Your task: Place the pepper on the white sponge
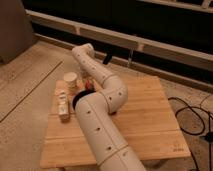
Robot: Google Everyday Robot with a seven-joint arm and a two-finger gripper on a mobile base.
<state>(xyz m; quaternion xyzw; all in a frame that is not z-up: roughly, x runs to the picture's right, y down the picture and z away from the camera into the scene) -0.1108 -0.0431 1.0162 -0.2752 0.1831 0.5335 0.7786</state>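
- Camera view: a wooden table (145, 120) is seen with the white arm (102, 125) stretched across it toward the far left corner.
- The gripper (87, 80) is located just past the arm's last link, low over the table beside the round cream cup (70, 80).
- A small orange-red patch, taken for the pepper (89, 86), is seen right at the gripper.
- The white sponge (63, 106) lies near the table's left edge, nearer than the cup and left of the gripper.
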